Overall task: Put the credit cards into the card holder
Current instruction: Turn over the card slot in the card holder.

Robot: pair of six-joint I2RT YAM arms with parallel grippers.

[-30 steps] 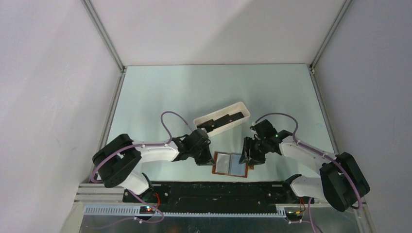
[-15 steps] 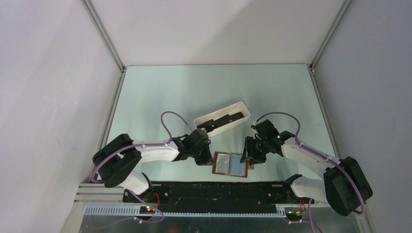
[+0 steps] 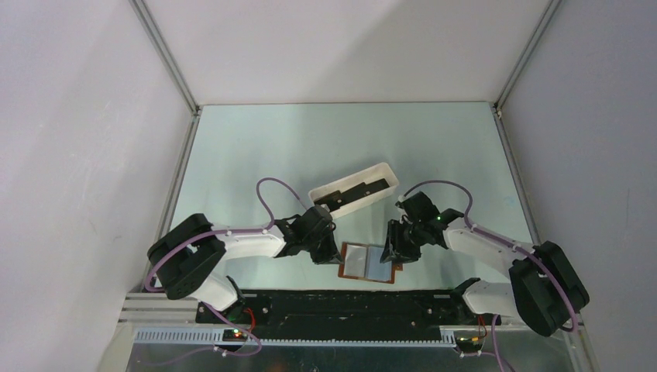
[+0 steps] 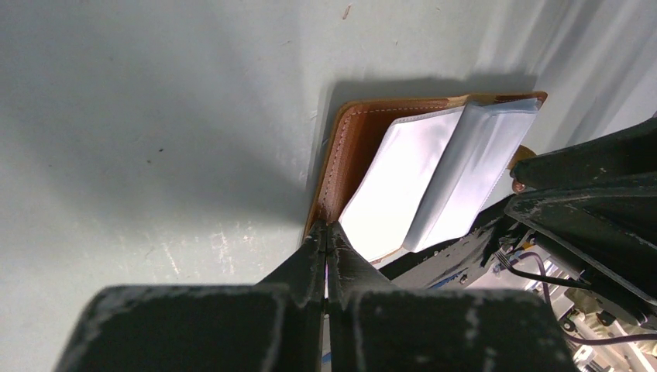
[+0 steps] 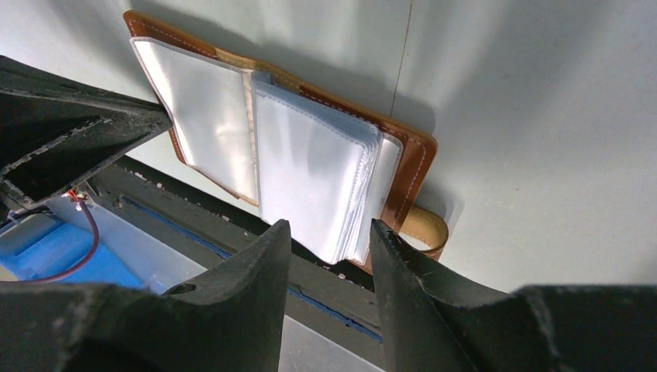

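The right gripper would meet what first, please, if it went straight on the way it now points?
Most likely the stack of pale plastic sleeves in the open brown leather card holder. The right gripper points at the stack's near edge, jaws open, though depth is unclear.

Card holder (image 5: 413, 167) brown stitched leather, glossy translucent plastic sleeves (image 5: 310, 178); tray (image 3: 362, 203) white, probably plastic; table (image 3: 310, 139) matt.

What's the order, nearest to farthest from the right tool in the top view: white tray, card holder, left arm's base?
1. card holder: at the tip of the right tool, by the near edge.
2. white tray: farther back, mid-table.
3. left arm's base: far left, near edge.
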